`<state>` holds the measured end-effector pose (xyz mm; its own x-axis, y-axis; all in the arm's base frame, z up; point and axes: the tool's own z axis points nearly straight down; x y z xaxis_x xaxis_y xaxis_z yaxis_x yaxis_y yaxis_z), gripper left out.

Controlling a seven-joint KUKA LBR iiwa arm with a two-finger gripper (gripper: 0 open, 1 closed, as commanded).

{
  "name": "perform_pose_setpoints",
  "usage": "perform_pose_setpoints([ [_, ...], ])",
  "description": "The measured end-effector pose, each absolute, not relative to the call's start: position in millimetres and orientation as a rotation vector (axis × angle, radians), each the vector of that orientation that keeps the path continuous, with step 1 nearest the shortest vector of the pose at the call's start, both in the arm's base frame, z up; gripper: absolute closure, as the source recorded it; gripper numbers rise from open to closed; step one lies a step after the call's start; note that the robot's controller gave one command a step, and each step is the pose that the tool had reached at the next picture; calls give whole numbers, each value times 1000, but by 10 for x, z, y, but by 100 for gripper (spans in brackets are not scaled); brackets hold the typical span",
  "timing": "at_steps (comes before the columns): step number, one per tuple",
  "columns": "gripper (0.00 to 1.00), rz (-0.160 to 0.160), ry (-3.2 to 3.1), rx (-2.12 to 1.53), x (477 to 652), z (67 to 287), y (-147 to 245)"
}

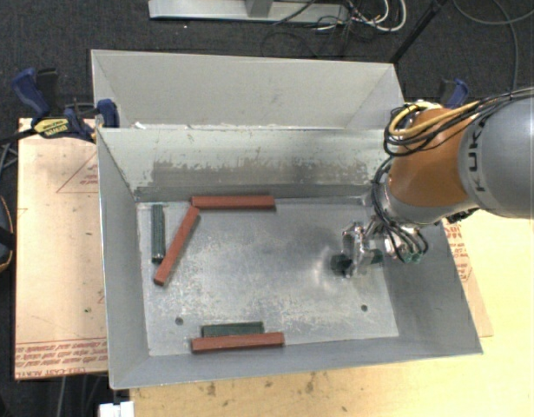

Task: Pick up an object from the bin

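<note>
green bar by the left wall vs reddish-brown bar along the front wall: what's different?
Colour: the left green bar is dark green; the front reddish-brown bar is reddish brown.
Pose: the left green bar runs front to back beside the left wall; the front reddish-brown bar lies crosswise along the front wall.
Length: the green one looks shorter.
Shared: both are slim straight bars lying flat on the bin floor.

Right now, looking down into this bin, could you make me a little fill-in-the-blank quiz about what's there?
1. The grey metal bin holds ___ long reddish-brown bars in all.
2. It also holds ___ shorter dark green bars.
3. The pincer hangs over the view's ___ part of the bin floor, apart from every bar.
Missing words: three; two; right.
</note>
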<state>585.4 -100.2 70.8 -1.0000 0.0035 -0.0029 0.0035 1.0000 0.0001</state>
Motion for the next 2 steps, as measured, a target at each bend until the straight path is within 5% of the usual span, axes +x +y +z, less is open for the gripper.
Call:
perform_pose_setpoints([
  [1, 100, 0, 3139, 6, 5854, 708, -1002],
  [2, 100, 0, 3137, 37, 5798, 2128, -1115],
])
